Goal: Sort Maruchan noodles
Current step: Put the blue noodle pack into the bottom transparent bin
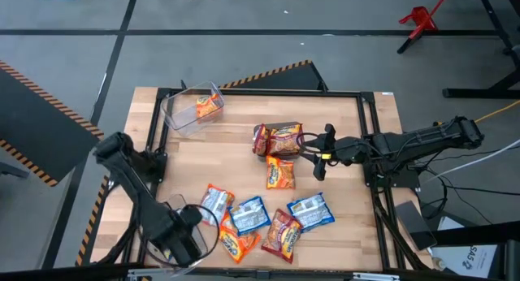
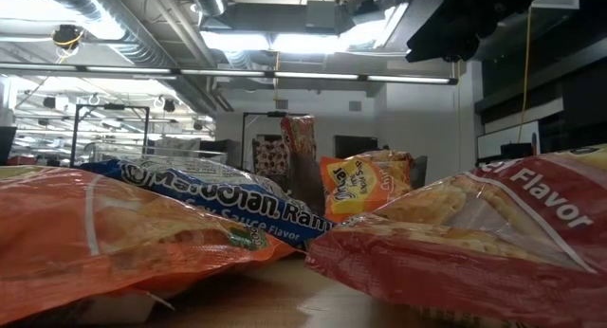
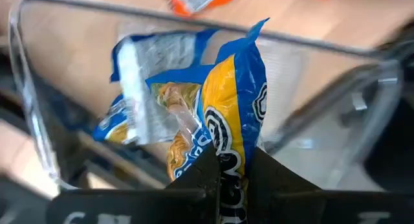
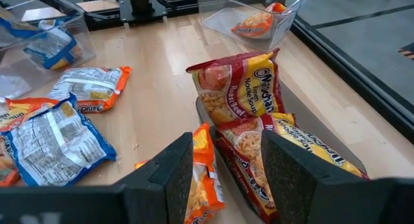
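My left gripper (image 3: 229, 158) hangs over a clear bin (image 3: 39, 140) at the table's near left corner (image 1: 175, 252), shut on a blue-and-yellow noodle packet (image 3: 236, 98). Another blue packet (image 3: 139, 101) lies in that bin. My right gripper (image 4: 229, 169) is open at mid-table (image 1: 313, 147), just right of two red packets (image 1: 280, 139) lying in a shallow bin (image 4: 336, 149). An orange packet (image 4: 204, 169) shows between its fingers; I cannot tell whether they touch it. Several packets lie flat near the near edge (image 1: 248, 214). My left gripper pinches the blue-and-yellow packet by one end (image 3: 228, 143) between its two fingers, coming from above. The packet hangs below the fingers, above the open clear bin, lifted clear of the table.
A second clear bin (image 1: 188, 112) at the far left holds one orange packet (image 1: 209, 106). An orange packet (image 1: 280, 174) lies near mid-table. Red (image 1: 283, 232), blue (image 1: 313, 209) and orange (image 1: 236, 244) packets crowd the near middle. A dark frame edges the table (image 1: 370, 127).
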Controlling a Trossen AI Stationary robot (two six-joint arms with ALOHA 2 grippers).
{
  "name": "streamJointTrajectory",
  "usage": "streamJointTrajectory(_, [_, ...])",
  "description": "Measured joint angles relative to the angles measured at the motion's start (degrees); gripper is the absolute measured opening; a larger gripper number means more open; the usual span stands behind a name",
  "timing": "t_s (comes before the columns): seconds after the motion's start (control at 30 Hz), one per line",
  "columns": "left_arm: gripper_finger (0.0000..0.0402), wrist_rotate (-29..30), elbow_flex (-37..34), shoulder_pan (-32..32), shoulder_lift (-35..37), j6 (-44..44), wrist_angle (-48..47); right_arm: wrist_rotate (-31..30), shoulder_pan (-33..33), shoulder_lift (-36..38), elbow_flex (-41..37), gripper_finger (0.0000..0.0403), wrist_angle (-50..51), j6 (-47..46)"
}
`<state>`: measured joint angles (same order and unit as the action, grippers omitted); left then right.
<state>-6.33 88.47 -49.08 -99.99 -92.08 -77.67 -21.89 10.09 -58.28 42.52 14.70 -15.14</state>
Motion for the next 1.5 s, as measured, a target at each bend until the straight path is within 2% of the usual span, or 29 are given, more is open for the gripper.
streamJointTrajectory(0.1, [0.0029, -1.57, 0.00, -0.47, -2.61, 1.45, -1.02, 0.00, 0.00, 0.00, 0.00, 0.0166, 0.00, 0.00])
streamJointTrajectory(0.3, [0.0027, 4.05, 0.04, -0.38, -4.66, 1.74, -3.02, 0.02, 0.00, 0.00, 0.00, 0.0166, 0.11, 0.00])
streamJointTrajectory(0.4, [0.0028, 4.44, 0.04, -0.13, -4.69, 3.80, -3.12, 0.02, 0.00, 0.00, 0.00, 0.0166, 0.17, 0.00])
streamJointTrajectory(0.5, [0.0045, 4.14, 0.04, -0.15, -4.69, 4.20, -3.98, 0.02, 0.00, 0.00, 0.00, 0.0166, 0.74, 0.00])
streamJointTrajectory(0.63, [0.0066, 0.94, 0.04, -0.15, -4.69, 5.93, -4.46, 0.02, 0.00, 0.00, 0.00, 0.0166, 1.25, 0.01])
streamJointTrajectory(0.93, [0.0067, -3.04, 0.04, -0.15, -4.69, 18.44, -2.49, 0.04, 0.00, 0.00, 0.00, 0.0166, 2.71, 0.02])
streamJointTrajectory(1.13, [0.0068, -13.45, 0.04, -0.20, -4.69, 23.89, 1.37, 2.07, 0.00, 0.00, 0.00, 0.0166, 2.59, 0.18])
streamJointTrajectory(1.33, [0.0057, -18.61, 0.04, -2.11, -4.69, 24.44, 2.46, 5.08, 0.00, 0.00, 0.00, 0.0166, 2.19, 0.44])
streamJointTrajectory(1.4, [0.0047, -17.87, 0.04, -2.60, -4.69, 23.22, 2.69, 6.26, 0.00, 0.00, 0.00, 0.0166, 1.67, 0.51])
streamJointTrajectory(1.5, [0.0031, -11.51, 0.73, -2.62, -4.56, 21.29, 4.87, 9.96, 0.00, 0.00, 0.00, 0.0166, 0.61, 1.92])
